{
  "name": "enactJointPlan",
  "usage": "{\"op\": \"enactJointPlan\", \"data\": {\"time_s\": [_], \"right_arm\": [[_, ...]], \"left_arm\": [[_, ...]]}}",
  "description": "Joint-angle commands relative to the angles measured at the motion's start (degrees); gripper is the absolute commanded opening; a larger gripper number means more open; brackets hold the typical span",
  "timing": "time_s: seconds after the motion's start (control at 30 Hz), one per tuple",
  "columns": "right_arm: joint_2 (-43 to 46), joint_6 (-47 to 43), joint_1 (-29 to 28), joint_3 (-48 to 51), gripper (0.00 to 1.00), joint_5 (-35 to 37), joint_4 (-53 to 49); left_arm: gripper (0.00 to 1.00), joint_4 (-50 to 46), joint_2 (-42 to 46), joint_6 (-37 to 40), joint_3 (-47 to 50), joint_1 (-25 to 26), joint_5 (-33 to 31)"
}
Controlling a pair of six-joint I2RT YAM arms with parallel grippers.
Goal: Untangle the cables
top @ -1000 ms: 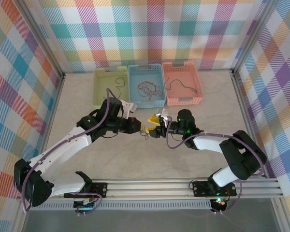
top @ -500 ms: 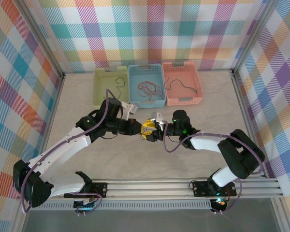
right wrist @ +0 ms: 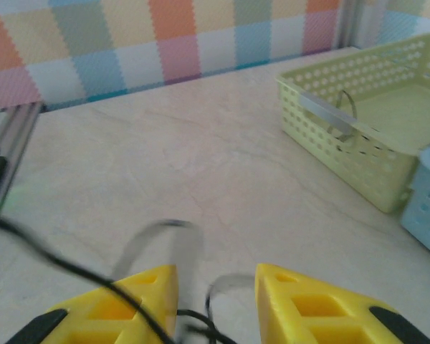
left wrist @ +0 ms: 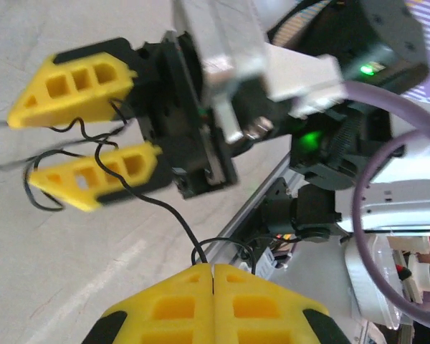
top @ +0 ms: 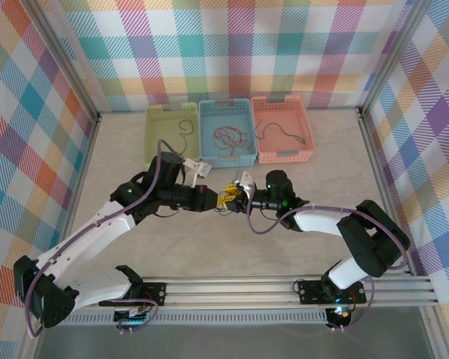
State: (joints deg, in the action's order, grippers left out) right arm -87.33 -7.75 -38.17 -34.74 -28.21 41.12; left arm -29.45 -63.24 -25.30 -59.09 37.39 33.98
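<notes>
An aluminium rail [top: 232,288] runs along the near edge, and two white arms are bolted to it: the left arm [top: 97,224] and the right arm [top: 322,218]. Each arm carries a thick purple lead. They reach over a pale, faintly marbled desk [top: 337,164] and meet nose to nose near its middle.

The left hand [top: 215,200] has its yellow fingers pressed flat together. The left wrist view shows them clamped on one thin black cable [left wrist: 198,247] that comes out of the seam between the pads. From there the cable climbs in kinks to the right hand [left wrist: 64,132] and passes through its gap. It curls into a small loop just past the lower finger.

The right hand has its two yellow fingers [left wrist: 72,82] set apart, and I cannot tell whether either pad touches the wire. In the right wrist view the same hand [right wrist: 215,301] is partly open, with the cable [right wrist: 57,261] a blurred dark streak across the left finger.

Three baskets stand side by side, touching, against the back of the desk:
- The green basket [top: 159,146] on the left holds one dark curly wire [top: 183,126].
- The blue basket [top: 209,149] in the middle holds a reddish tangle [top: 228,136], and the strands cannot be counted.
- The pink basket [top: 303,146] on the right holds one dark wire [top: 284,129].

Pastel plaid cloth walls [top: 239,52] close in the back and both sides, held by aluminium posts [top: 60,60].
</notes>
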Motion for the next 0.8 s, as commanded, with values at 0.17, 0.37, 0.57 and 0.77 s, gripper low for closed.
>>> {"op": "enactJointPlan", "data": {"time_s": [0.17, 0.37, 0.57, 0.77], "right_arm": [[-0.5, 3.9, 2.3, -2.1, 0.32, 11.1, -3.5], [-0.5, 5.6, 3.4, -2.2, 0.31, 16.1, -5.4], [-0.2, 8.7, 5.8, -2.4, 0.30, 23.1, -9.5], [0.0, 10.8, 7.0, -2.4, 0.32, 26.3, -11.2]], "left_arm": [[0.00, -3.6, 11.3, -4.3, -6.6, 0.5, 5.9], [0.00, -5.3, 16.4, -6.2, -10.8, 0.5, 6.3], [0.00, -6.7, 20.0, -6.6, -16.5, 0.5, 3.5], [0.00, -6.7, 21.6, -7.3, -17.6, 0.5, 2.0]]}}
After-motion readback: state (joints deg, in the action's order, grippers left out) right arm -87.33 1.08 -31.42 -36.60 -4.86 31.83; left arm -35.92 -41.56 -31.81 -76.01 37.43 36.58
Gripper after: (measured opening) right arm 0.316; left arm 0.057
